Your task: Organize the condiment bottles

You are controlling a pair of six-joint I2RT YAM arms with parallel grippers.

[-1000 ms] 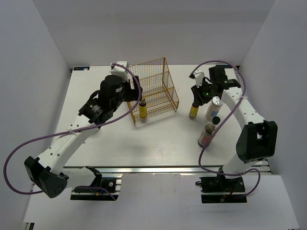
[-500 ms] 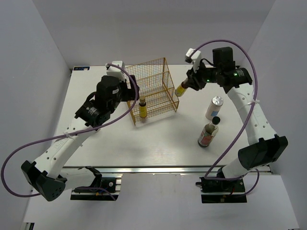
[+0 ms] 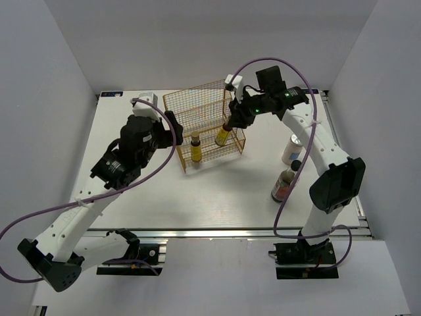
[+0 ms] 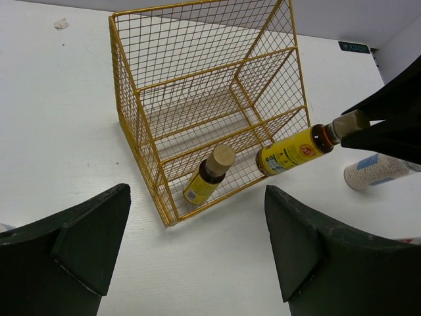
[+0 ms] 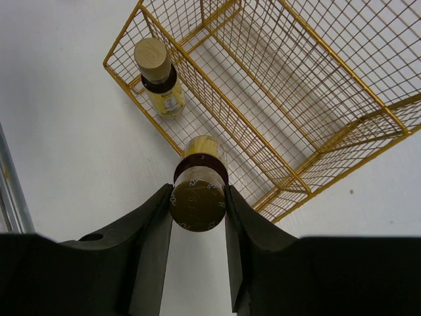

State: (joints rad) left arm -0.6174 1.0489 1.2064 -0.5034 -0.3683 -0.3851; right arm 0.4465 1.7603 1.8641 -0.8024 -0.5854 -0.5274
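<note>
My right gripper (image 3: 234, 121) is shut on the cap of an amber-yellow bottle (image 3: 223, 135), holding it tilted in the air at the open front of the gold wire rack (image 3: 205, 99); the same bottle shows in the left wrist view (image 4: 293, 150) and in the right wrist view (image 5: 198, 201). A second amber-yellow bottle (image 3: 195, 147) stands on the rack's bottom shelf (image 4: 209, 175) (image 5: 158, 76). A white grey-lidded bottle (image 3: 292, 149) and a dark brown bottle with reddish label (image 3: 285, 182) stand at the right. My left gripper (image 4: 197, 250) is open and empty, above the table in front of the rack.
The rack (image 4: 197, 85) has several open shelves, and its open front faces the near right. The table's right edge (image 3: 342, 151) runs well to the right of the two standing bottles. White walls enclose the table on three sides.
My right gripper has lifted the amber-yellow bottle from the right of the table and carried it left to the rack's front. My left arm has drawn back toward the near left.
</note>
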